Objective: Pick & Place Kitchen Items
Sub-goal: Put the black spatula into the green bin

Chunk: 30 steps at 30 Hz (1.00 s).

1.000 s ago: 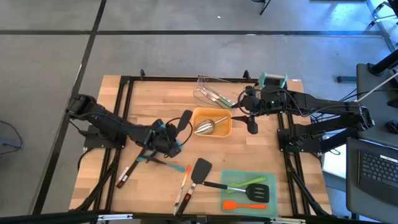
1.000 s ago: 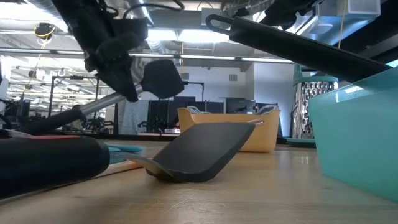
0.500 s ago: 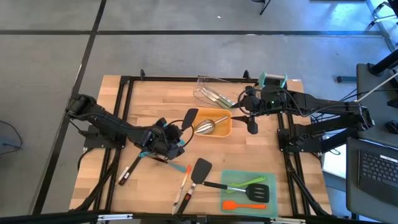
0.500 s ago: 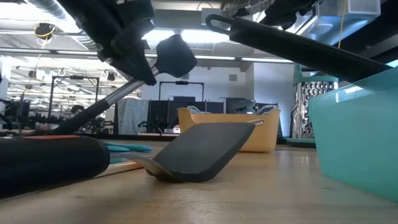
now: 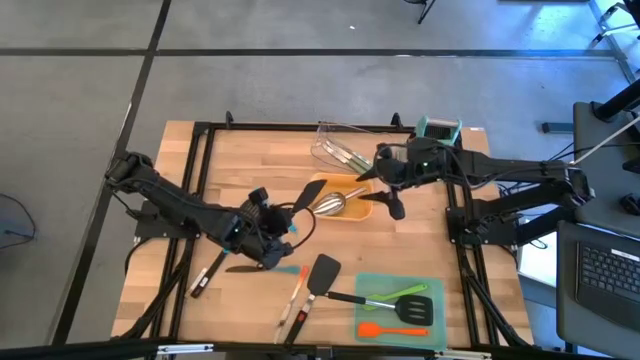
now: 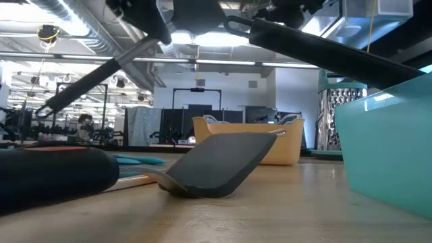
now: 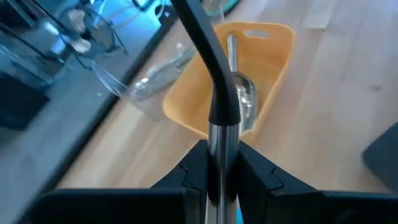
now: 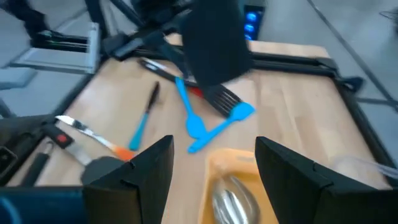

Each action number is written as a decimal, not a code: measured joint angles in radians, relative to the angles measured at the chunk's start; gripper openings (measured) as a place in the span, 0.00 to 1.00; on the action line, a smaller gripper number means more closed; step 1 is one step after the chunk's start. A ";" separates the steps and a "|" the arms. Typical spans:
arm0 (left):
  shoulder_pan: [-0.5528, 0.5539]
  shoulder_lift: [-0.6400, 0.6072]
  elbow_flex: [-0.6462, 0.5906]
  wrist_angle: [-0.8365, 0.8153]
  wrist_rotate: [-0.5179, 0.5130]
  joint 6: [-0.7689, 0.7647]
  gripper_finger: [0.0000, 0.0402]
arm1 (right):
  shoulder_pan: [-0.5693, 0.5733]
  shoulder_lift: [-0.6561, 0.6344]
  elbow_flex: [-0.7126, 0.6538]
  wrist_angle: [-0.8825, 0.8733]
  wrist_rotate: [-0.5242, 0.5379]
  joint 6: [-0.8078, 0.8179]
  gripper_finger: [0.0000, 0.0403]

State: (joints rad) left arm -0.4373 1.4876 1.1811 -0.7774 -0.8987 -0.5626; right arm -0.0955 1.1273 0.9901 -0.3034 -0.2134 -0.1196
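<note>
The left gripper holds a black spatula tight, up above the orange tray mid-table. Pass it to the right gripper, then let go. The right gripper waits, partly open and empty.

orange tray, steel scoop, black spatula, teal-green tray, pale wood table.

No readable text, labels or numbers anywhere.
</note>
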 joint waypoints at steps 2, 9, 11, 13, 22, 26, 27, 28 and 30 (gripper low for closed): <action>0.008 0.000 0.013 -0.015 -0.004 0.077 0.11 | 0.000 0.028 0.000 0.049 -0.025 0.001 0.56; 0.021 0.000 0.048 -0.126 -0.050 0.300 0.11 | 0.000 0.074 0.000 0.107 -0.035 0.034 0.56; 0.021 0.000 0.051 -0.149 -0.079 0.362 0.11 | 0.000 0.074 0.000 0.114 -0.035 0.034 0.56; 0.021 0.000 0.051 -0.173 -0.101 0.419 0.11 | 0.000 0.074 0.000 0.133 -0.035 0.044 0.56; 0.041 0.000 0.051 -0.164 -0.172 0.622 0.11 | 0.032 0.093 0.000 0.239 -0.057 0.191 0.56; 0.089 0.001 0.065 -0.168 0.026 0.524 0.11 | 0.086 0.103 -0.001 0.231 -0.058 0.119 0.56; 0.099 0.001 0.069 -0.167 0.057 0.506 0.11 | 0.100 0.110 0.000 0.243 -0.060 0.084 0.56; 0.106 0.001 0.069 -0.167 0.078 0.500 0.11 | 0.113 0.115 0.000 0.245 -0.061 0.040 0.56; 0.116 0.001 0.069 -0.168 0.136 0.498 0.11 | 0.134 0.131 0.000 0.241 -0.056 -0.049 0.56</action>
State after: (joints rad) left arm -0.3212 1.4883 1.2499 -0.9455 -0.7625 -0.0643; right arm 0.0386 1.2579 0.9905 -0.0620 -0.2696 -0.1682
